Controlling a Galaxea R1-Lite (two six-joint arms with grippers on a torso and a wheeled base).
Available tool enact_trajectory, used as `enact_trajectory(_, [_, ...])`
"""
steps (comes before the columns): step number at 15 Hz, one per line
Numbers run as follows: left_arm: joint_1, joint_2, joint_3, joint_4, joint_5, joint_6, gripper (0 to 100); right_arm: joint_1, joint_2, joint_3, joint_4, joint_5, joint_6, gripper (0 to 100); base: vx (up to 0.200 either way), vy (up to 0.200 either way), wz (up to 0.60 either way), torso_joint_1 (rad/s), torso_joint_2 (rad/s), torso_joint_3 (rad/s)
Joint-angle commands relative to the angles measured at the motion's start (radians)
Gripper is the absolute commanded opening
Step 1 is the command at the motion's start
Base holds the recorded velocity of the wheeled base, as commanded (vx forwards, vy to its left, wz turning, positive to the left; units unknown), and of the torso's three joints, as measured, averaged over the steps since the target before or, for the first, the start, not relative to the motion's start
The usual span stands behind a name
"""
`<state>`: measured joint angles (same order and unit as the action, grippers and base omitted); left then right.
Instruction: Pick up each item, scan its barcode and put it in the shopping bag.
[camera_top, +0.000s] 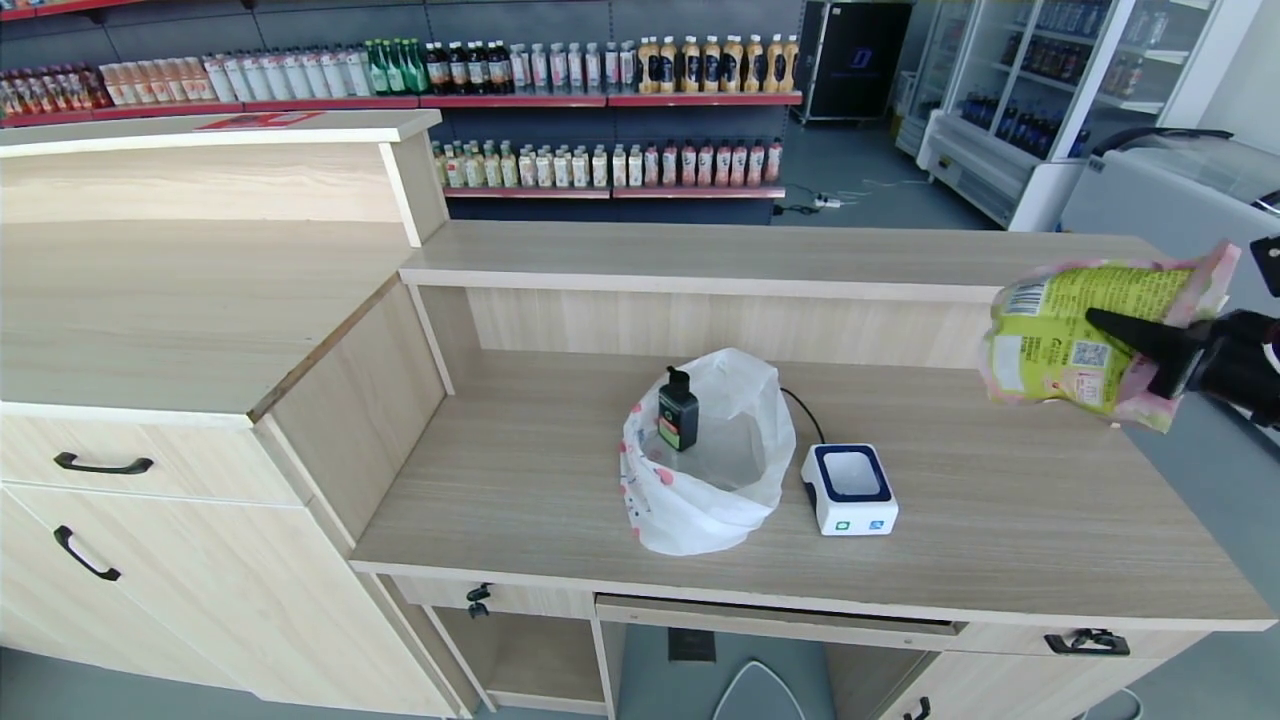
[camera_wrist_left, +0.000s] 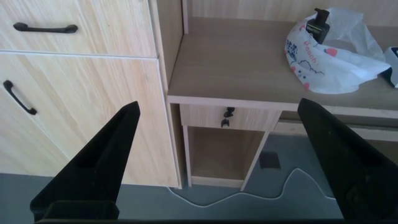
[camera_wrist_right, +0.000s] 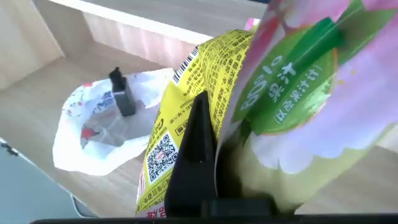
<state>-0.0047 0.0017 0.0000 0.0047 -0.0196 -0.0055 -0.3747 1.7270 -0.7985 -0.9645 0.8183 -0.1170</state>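
Right pincer (camera_top: 1150, 345) is clamped on the snack pouch (camera_top: 1070, 320) mid-body, in the air over the right end of the worktop (camera_top: 1000, 500), well apart from the scanner (camera_top: 848, 488) and shopping bag (camera_top: 700, 500). The pouch looks light, soft and slick, so it likely slips; a mid-body pinch suits. Left pincer (camera_wrist_left: 219, 107) hangs wide open, empty, low beside the cabinet (camera_wrist_left: 74, 93); the worktop is flat wood laminate, with drink shelves (camera_top: 600, 100) behind.

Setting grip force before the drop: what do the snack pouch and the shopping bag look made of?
Snack pouch: likely thin printed plastic film, glossy, creased where the right gripper pinches it. Shopping bag: thin white plastic, partly see-through, crumpled and slumped open.
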Motion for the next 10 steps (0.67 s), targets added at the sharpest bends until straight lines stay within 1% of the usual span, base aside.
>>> enact_trajectory(1, [0.000,0.000,0.000,0.000,0.000,-0.001,100,0.109,-0.302,0.136,-0.002,0.292,-0.165,0,0.000,0.000,0.00,0.000,0.00,0.000])
enact_trajectory(2, [0.000,0.000,0.000,0.000,0.000,-0.001,100,0.163,-0.337,0.148,0.000,0.395,-0.220,0,0.000,0.000,0.00,0.000,0.00,0.000])
enact_trajectory(3, [0.000,0.000,0.000,0.000,0.000,-0.001,100,0.204,-0.357,0.153,0.001,0.429,-0.248,0,0.000,0.000,0.00,0.000,0.00,0.000])
enact_trajectory(4, [0.000,0.000,0.000,0.000,0.000,-0.001,100,0.293,-0.377,0.153,0.003,0.430,-0.265,0,0.000,0.000,0.00,0.000,0.00,0.000])
enact_trajectory(5, [0.000,0.000,0.000,0.000,0.000,-0.001,100,0.384,-0.388,0.147,0.003,0.423,-0.260,0,0.000,0.000,0.00,0.000,0.00,0.000])
enact_trajectory(6, [0.000,0.000,0.000,0.000,0.000,-0.001,100,0.439,-0.388,0.134,0.006,0.406,-0.257,0,0.000,0.000,0.00,0.000,0.00,0.000])
enact_trajectory(7, [0.000,0.000,0.000,0.000,0.000,-0.001,100,0.488,-0.386,0.122,0.013,0.374,-0.240,0,0.000,0.000,0.00,0.000,0.00,0.000])
enact_trajectory(8, [0.000,0.000,0.000,0.000,0.000,-0.001,100,0.491,-0.386,0.122,0.015,0.371,-0.239,0,0.000,0.000,0.00,0.000,0.00,0.000])
enact_trajectory(9, [0.000,0.000,0.000,0.000,0.000,-0.001,100,0.559,-0.396,0.131,0.023,0.309,-0.147,0,0.000,0.000,0.00,0.000,0.00,0.000])
enact_trajectory(10, [0.000,0.000,0.000,0.000,0.000,-0.001,100,0.576,-0.399,0.133,0.020,0.297,-0.092,0,0.000,0.000,0.00,0.000,0.00,0.000])
